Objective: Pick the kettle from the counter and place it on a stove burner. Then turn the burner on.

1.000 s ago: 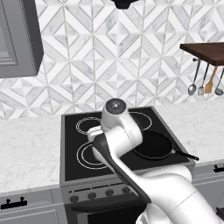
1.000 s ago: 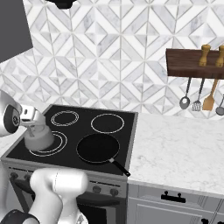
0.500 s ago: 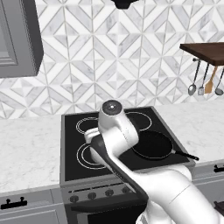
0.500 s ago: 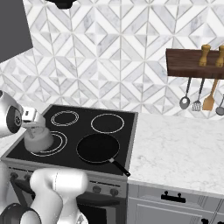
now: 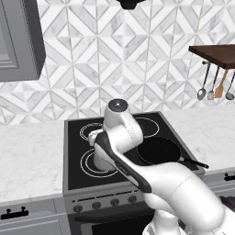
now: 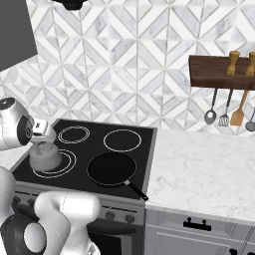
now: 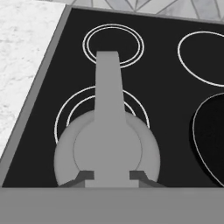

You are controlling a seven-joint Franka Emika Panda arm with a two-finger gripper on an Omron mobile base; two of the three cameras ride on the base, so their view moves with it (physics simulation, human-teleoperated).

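Kettle first: the small squat pale grey metal kettle point(image 6: 45, 155) with its tall arched handle is held just above the largest double white-ring burner point(image 6: 61, 164) at the front left of the black glass cooktop point(image 6: 142, 144). My gripper point(image 7: 111, 176) is directly above it, my dark fingertips point(image 7: 85, 175) either side of the handle and close against it. The black frying pan point(image 6: 112, 168) lies just beside, on the front right

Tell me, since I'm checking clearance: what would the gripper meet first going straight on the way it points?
The kettle: the gripper sits at its arched handle, its body right below. Beneath that lies the stove burner; depth is unclear.
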